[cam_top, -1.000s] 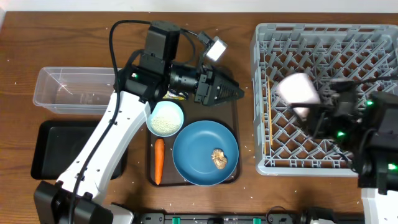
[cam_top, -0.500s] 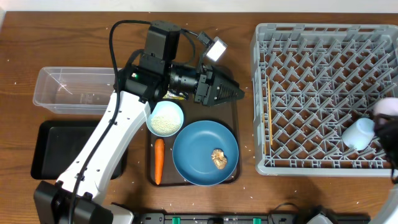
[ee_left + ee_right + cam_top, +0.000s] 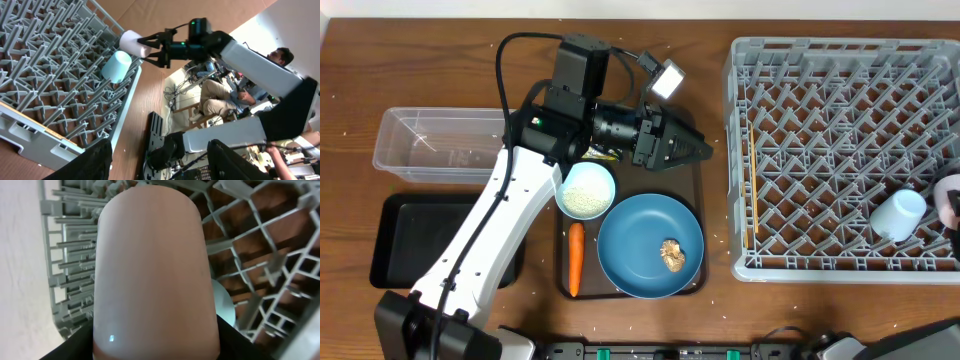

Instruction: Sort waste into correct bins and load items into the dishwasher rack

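My right gripper [image 3: 150,47] is shut on the pale pink cup [image 3: 155,265] and holds it at the grey dishwasher rack's [image 3: 820,150] far right edge, where the cup [image 3: 950,205] is mostly cut off in the overhead view. The light-blue cup [image 3: 900,213] lies in the rack beside it. My left gripper [image 3: 695,150] is open and empty, pointing right above the brown tray. The blue plate [image 3: 640,235] holds the tan lump [image 3: 671,255]. The white bowl of rice [image 3: 586,190], the carrot [image 3: 575,258] and the wrapper [image 3: 603,153] lie nearby. The tissue is out of view.
The dark brown serving tray [image 3: 700,180] carries the plate, bowl and carrot. The clear tub [image 3: 430,145] and the black tray [image 3: 410,240] stand at the left, partly under my left arm. A thin yellow stick [image 3: 753,180] lies in the rack's left side.
My right gripper has carried the pink cup from the rack's middle to its far right edge. The light-blue cup now shows in the rack. My left arm has not moved.
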`<state>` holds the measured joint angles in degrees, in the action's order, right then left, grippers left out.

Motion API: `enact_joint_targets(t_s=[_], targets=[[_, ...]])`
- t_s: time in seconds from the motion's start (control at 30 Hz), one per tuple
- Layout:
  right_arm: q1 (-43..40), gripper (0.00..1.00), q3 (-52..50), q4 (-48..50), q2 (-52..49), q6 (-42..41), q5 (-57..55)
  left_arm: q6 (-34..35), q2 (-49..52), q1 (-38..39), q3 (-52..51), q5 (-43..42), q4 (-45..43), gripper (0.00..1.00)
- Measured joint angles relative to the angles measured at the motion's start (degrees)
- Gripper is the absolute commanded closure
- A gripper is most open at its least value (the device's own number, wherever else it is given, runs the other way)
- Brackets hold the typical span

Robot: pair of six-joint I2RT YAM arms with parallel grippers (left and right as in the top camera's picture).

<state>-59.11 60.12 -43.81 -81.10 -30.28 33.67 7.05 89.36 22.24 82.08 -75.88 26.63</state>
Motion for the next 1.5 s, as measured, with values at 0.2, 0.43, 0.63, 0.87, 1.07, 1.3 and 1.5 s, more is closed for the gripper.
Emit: enact_joint_targets(t_s=[0.2, 0.43, 0.63, 0.87, 1.07, 1.3, 1.5], targets=[[0.0, 0.32, 0.0, 1.2, -3.7, -1.4, 3.2, 0.0, 0.0, 0.0, 0.0, 0.0, 0.0, 0.38], [0.0, 0.35, 0.0, 4.2, -4.6, -6.4, 4.1, 0.0, 0.0, 0.0, 0.0, 0.0, 0.1, 0.38], [0.0, 0.36, 0.0, 5.2, -4.7, -8.5, 5.0, 0.0, 0.0, 0.0, 0.0, 0.0, 0.2, 0.38], [0.0, 0.37, 0.0, 11.7, -4.7, -8.1, 11.3, 0.0, 0.0, 0.0, 0.0, 0.0, 0.2, 0.38], [1.0, 0.38, 0.1, 14.4, -1.9, -6.3, 19.8, 0.0, 0.0, 0.0, 0.0, 2.4, 0.2, 0.38], [11.3, 0.35, 1.4, 14.4, 13.0, -1.4, 23.3, 1.2, -1.0, -2.1, 0.0, 20.2, 8.7, 0.38], [29.6, 0.30, 2.5, 7.1, 25.5, 5.5, 14.2, 2.3, -5.0, -4.9, 0.0, 41.3, 20.7, 0.38]])
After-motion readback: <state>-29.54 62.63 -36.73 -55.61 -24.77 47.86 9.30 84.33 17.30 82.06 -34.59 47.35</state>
